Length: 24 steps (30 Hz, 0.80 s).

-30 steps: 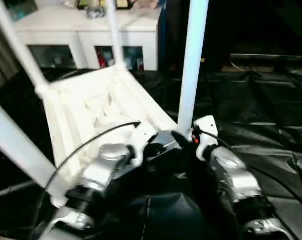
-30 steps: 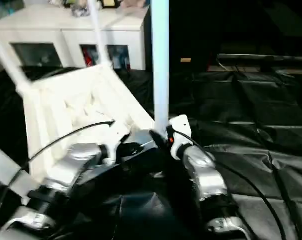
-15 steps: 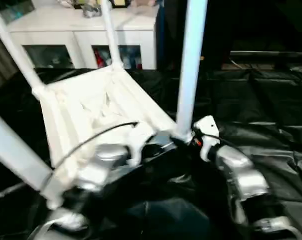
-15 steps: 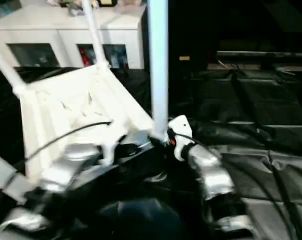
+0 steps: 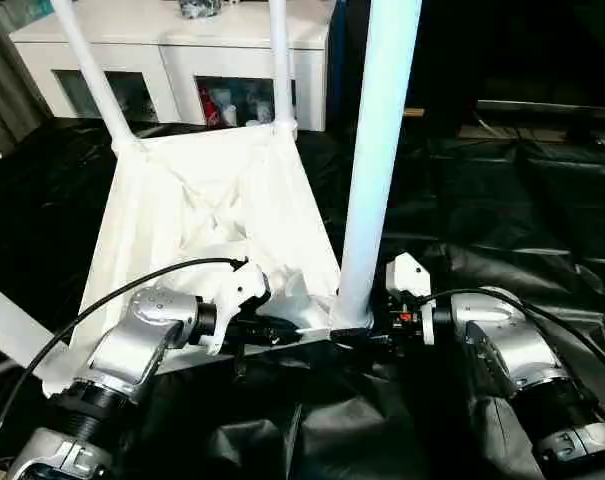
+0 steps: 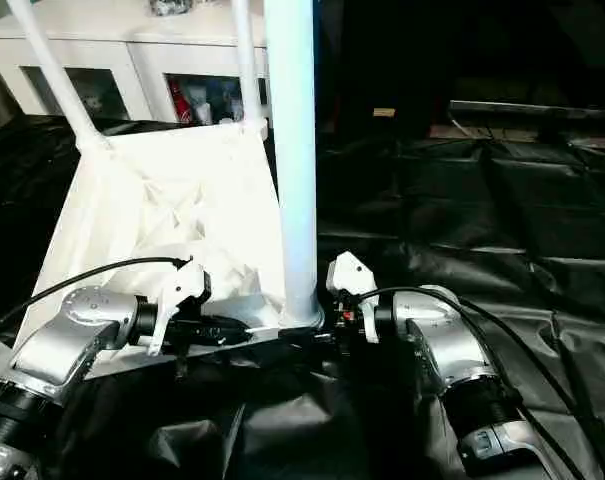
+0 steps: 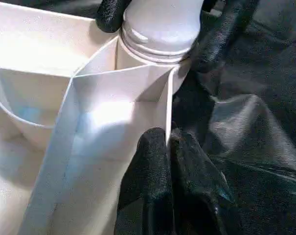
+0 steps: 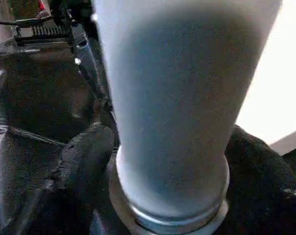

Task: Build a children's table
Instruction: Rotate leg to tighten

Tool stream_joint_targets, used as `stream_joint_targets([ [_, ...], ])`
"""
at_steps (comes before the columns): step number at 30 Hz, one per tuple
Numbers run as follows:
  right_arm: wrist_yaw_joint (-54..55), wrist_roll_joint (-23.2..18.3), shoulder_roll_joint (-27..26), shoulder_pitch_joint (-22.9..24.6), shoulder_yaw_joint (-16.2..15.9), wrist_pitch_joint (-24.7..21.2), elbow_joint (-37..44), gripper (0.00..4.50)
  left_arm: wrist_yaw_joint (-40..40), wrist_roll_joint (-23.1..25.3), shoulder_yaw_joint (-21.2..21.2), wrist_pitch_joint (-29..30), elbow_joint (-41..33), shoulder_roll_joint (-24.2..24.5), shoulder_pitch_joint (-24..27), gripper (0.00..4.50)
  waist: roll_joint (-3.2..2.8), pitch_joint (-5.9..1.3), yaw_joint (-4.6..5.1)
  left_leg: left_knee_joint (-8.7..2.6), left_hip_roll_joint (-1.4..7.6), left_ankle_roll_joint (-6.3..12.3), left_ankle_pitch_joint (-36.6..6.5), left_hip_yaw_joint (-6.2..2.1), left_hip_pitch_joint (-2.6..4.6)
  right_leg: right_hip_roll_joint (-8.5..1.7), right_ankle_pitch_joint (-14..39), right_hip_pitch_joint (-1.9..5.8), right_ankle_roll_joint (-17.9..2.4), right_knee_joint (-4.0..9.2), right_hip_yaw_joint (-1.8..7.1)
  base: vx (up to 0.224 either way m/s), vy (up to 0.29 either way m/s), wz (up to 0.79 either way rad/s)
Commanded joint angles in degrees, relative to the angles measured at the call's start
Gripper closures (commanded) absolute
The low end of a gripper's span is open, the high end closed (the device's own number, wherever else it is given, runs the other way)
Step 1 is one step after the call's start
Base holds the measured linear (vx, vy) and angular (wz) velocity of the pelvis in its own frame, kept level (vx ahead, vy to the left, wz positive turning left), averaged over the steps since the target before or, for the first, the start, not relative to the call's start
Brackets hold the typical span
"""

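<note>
Black sheet (image 5: 502, 200): right tool (image 5: 367, 334) straddles table leg (image 5: 374, 170).

Indoor staged work area, lab-like or home-like, can't tell which. Black plastic sheeting (image 5: 502, 200) covers the floor around both grippers; beyond them stands a white cabinet (image 5: 172, 50) with glass doors and small items inside.

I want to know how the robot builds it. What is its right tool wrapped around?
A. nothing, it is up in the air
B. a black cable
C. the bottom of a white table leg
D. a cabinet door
C: the right tool has a black finger on each side of the white leg, right where the leg goes into the corner socket of the table top.
</note>
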<state>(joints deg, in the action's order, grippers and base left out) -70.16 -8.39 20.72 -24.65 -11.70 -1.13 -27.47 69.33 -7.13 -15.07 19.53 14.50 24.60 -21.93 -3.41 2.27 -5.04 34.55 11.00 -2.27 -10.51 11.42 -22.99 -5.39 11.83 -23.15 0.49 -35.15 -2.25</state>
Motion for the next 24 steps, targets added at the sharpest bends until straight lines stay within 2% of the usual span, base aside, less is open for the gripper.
stream_joint_targets([
  [1,-0.9,-0.4,-0.6,0.3,-1.2,-0.4,0.9,1.37,0.4,-1.2,-0.5,-0.4,-1.2,0.1,0.1,4.50,0.80,-3.57,0.16,-4.00,2.19,4.49,-8.2,-0.81,1.80,-2.37,3.2,2.30,-15.0,3.21,1.48,0.000,0.000,0.00],
  [3,-0.7,-0.5,-1.0,0.7,-1.4,-0.5,1.3,1.49,-0.3,-1.1,-0.4,-0.7,-0.6,-0.1,-0.2,4.50,0.81,-3.66,0.12,-3.87,2.12,4.72,-7.4,-0.80,1.72,-2.40,2.1,2.39,-15.1,3.09,1.48,0.000,0.000,0.00],
  [4,-0.4,-0.6,-1.1,1.2,-1.4,-0.6,1.6,1.56,-1.1,-0.8,-0.3,-1.0,-0.1,-0.3,-0.5,4.50,1.10,-3.73,0.07,-3.76,2.10,5.04,-6.7,-0.76,1.71,-2.34,1.0,2.41,-15.3,2.99,1.47,0.000,0.000,0.00],
  [5,-0.1,-0.6,-1.3,1.4,-1.4,-0.6,1.6,1.67,-1.6,-0.5,-0.2,-1.2,0.2,-0.5,-0.6,4.50,1.02,-3.75,0.01,-3.71,2.09,5.22,-6.2,-0.80,1.64,-2.38,0.5,2.47,-15.3,2.88,1.47,0.000,0.000,0.00],
  [6,0.4,-0.7,-1.4,1.9,-1.3,-0.8,1.7,1.73,-3.0,0.0,0.1,-1.5,0.8,-1.1,-0.9,4.50,1.22,-3.76,0.00,-3.66,2.05,5.60,-5.7,-0.78,1.55,-2.36,0.0,2.49,-15.3,2.87,1.43,0.000,0.000,0.00],
  [8,3.3,0.4,-2.3,2.8,-1.0,-0.1,1.1,1.77,-6.0,1.0,0.7,-1.7,1.8,-2.2,-1.4,4.50,1.18,-3.74,-0.12,-3.65,2.10,5.72,-5.8,-0.79,1.57,-2.44,0.6,2.42,-15.3,2.93,1.46,0.000,0.000,0.00],
  [9,6.0,1.5,-3.0,3.0,-0.9,0.1,0.2,1.79,-8.0,1.5,1.1,-1.8,2.3,-3.0,-1.6,4.50,1.04,-3.55,-0.09,-3.86,2.16,5.31,-6.8,-0.85,1.61,-2.51,2.3,2.28,-15.0,3.21,1.50,0.000,0.000,0.00],
  [11,12.7,4.9,-4.5,3.1,-1.1,1.3,-1.8,1.81,-11.4,2.1,1.8,-1.8,3.4,-4.9,-2.3,4.50,1.16,-3.32,0.16,-4.23,2.06,3.65,-9.9,-0.90,1.77,-2.50,6.9,2.27,-14.2,3.72,1.48,0.000,0.000,0.00],
  [12,12.7,4.9,-4.5,3.1,-1.1,1.3,-1.8,1.81,-11.4,2.1,1.8,-1.8,3.4,-4.9,-2.3,4.50,1.20,-3.27,0.27,-4.36,2.13,2.98,-10.7,-0.96,1.81,-2.60,8.4,2.24,-13.8,3.86,1.55,0.000,0.000,0.00],
  [13,20.0,6.9,-6.8,3.1,-0.4,0.8,-3.4,1.81,-15.8,3.0,2.3,-1.4,4.5,-7.2,-3.2,4.50,1.12,-2.70,0.57,-4.91,2.09,1.02,-14.9,-1.01,2.02,-2.66,15.2,2.04,-12.2,4.62,1.67,0.000,0.000,0.00],
  [14,24.3,7.5,-8.3,3.1,0.3,0.1,-4.0,1.81,-18.0,3.4,2.4,-1.4,5.1,-8.7,-3.6,4.50,1.04,-2.50,0.78,-5.24,1.93,-0.53,-18.0,-1.27,2.32,-2.79,20.4,2.00,-10.7,5.13,1.64,0.000,0.000,0.00],
  [15,27.9,7.6,-9.8,3.1,1.2,-1.1,-4.4,1.81,-20.3,3.6,2.6,-1.1,5.8,-10.2,-4.1,4.50,1.09,-2.39,0.99,-5.38,1.95,-1.19,-19.2,-1.36,2.38,-2.75,22.2,1.96,-10.0,5.28,1.66,0.000,0.000,0.00],
  [16,30.5,7.6,-11.1,3.2,1.8,-1.9,-4.5,1.82,-22.2,3.9,2.8,-1.0,6.5,-11.6,-4.6,4.50,1.19,-2.52,1.20,-5.52,1.91,-2.05,-20.5,-1.50,2.74,-2.80,24.0,1.84,-8.9,5.61,1.68,0.000,0.000,0.00],
  [18,34.7,7.7,-13.2,3.3,2.6,-3.1,-4.7,1.82,-25.1,4.3,2.9,-1.2,7.6,-13.7,-5.2,4.50,1.08,-2.55,1.66,-5.60,1.84,-2.32,-20.7,-1.59,2.69,-2.71,23.5,1.77,-8.4,5.77,1.77,0.000,0.000,0.00],
  [19,40.0,7.5,-16.1,3.1,3.7,-4.6,-5.5,1.82,-28.8,4.6,3.1,-1.3,9.0,-16.8,-6.0,4.50,1.11,-2.46,1.93,-5.62,1.82,-2.27,-20.8,-1.51,2.68,-2.60,23.4,1.55,-8.3,5.94,1.84,0.000,0.000,0.00],
  [21,42.1,7.4,-17.6,2.8,4.2,-5.0,-6.0,1.82,-30.4,4.7,3.0,-1.2,9.6,-18.5,-6.5,4.50,1.29,-2.55,1.95,-5.57,1.67,-2.03,-21.1,-1.58,2.74,-2.68,24.7,1.62,-7.7,6.10,1.78,0.000,0.000,0.00],
  [24,44.4,9.0,-20.9,1.7,2.0,-3.1,-7.5,1.82,-32.9,5.0,2.4,-1.5,10.3,-22.6,-7.5,4.50,1.16,-2.60,2.02,-5.62,1.67,-1.48,-20.4,-1.64,2.42,-2.76,24.0,1.61,-7.4,6.19,1.73,0.000,0.000,0.00],
])
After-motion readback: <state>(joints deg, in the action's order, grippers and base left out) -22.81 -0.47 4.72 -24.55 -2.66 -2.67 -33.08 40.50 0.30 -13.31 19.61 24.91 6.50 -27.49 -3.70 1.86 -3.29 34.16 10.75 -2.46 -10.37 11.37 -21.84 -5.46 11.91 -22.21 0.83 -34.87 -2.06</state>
